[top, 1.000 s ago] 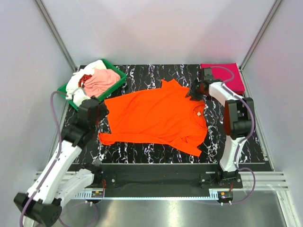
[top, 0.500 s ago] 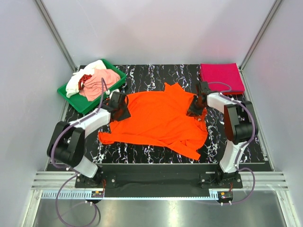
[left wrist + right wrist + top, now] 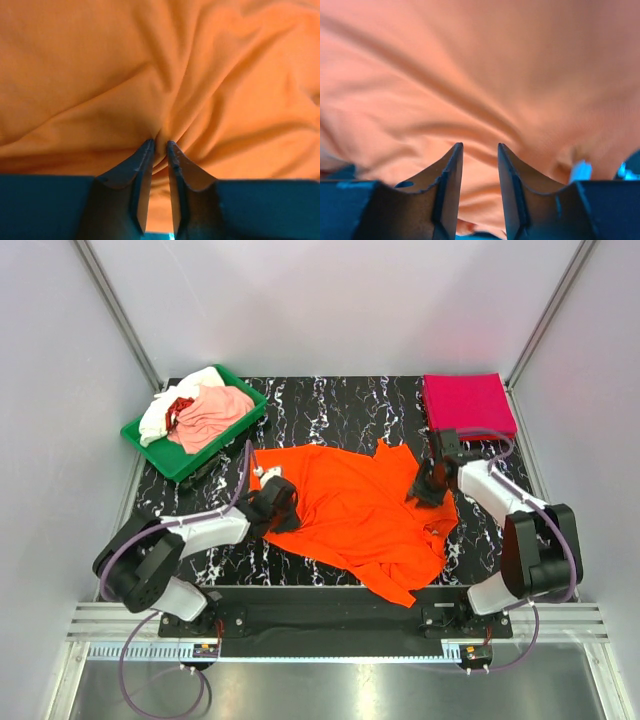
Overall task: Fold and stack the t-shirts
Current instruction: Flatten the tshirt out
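Observation:
The bright orange t-shirt (image 3: 360, 515) lies spread and rumpled on the black marbled table. My left gripper (image 3: 285, 512) is at the shirt's left edge, and in the left wrist view it (image 3: 160, 145) is shut on a pinched fold of the orange cloth (image 3: 150, 60). My right gripper (image 3: 428, 488) is at the shirt's right side, and in the right wrist view its jaws (image 3: 480, 147) stand narrowly apart with orange cloth (image 3: 495, 60) beyond them. A folded magenta-pink t-shirt (image 3: 468, 403) lies at the far right corner.
A green plastic tray (image 3: 150, 453) at the far left holds a pale pink shirt (image 3: 212, 410), a white one (image 3: 160, 418) and a bit of red (image 3: 181, 405). Pale walls close in three sides. A metal rail runs along the near edge.
Both grippers have moved toward the near edge, the left also rightward. The orange shirt has slid with them toward the near right and become more bunched.

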